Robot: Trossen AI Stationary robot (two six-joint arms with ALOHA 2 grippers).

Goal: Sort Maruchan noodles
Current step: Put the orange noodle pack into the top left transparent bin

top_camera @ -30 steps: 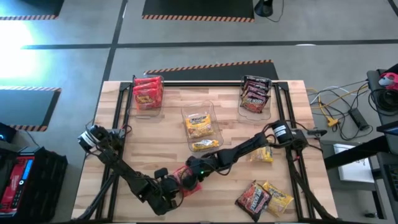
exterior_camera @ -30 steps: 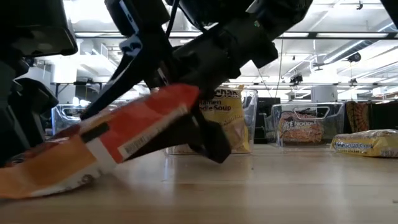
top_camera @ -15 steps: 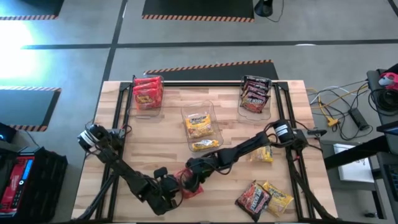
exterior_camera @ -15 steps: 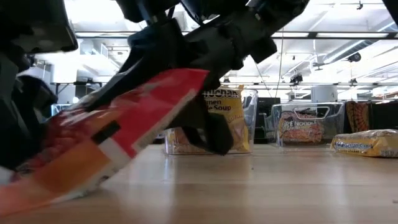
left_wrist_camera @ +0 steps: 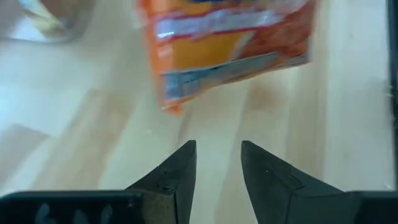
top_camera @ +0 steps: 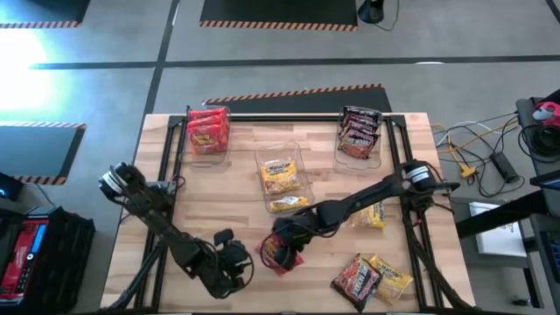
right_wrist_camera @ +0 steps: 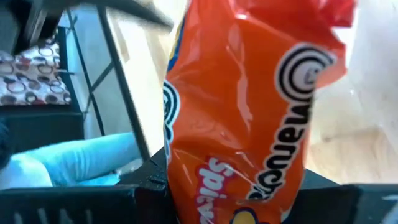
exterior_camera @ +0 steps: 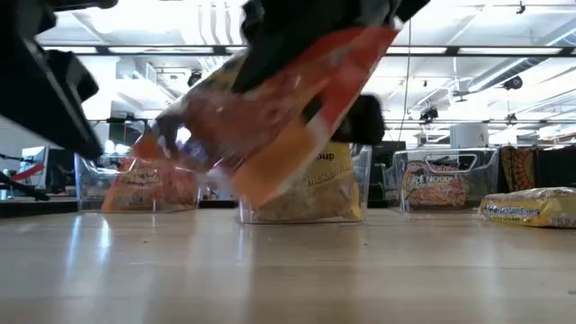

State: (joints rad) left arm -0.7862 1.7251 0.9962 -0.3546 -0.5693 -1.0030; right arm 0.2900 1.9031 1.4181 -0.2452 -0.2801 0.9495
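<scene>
Right tool [top_camera: 282,252] gripped red packet [top_camera: 278,254] at lower centre, left tool [left_wrist_camera: 217,163] narrow, empty; should carry high to red bin [top_camera: 207,131]

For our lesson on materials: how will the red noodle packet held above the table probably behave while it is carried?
The red noodle packet probably keeps its shape: it hangs tilted from the right tool without drooping in the low view. Its glossy wrapper looks slippery, so it might slide. It seems light, since one pinched end lifts it clear of the table.

You're in a robotics lab or workshop, wooden table [top_camera: 227,184] on grey concrete floor [top_camera: 262,44], hazard-striped floor mats [top_camera: 280,12], loose cables [top_camera: 477,144], ceiling strip lights [exterior_camera: 486,49] and ducting.
</scene>
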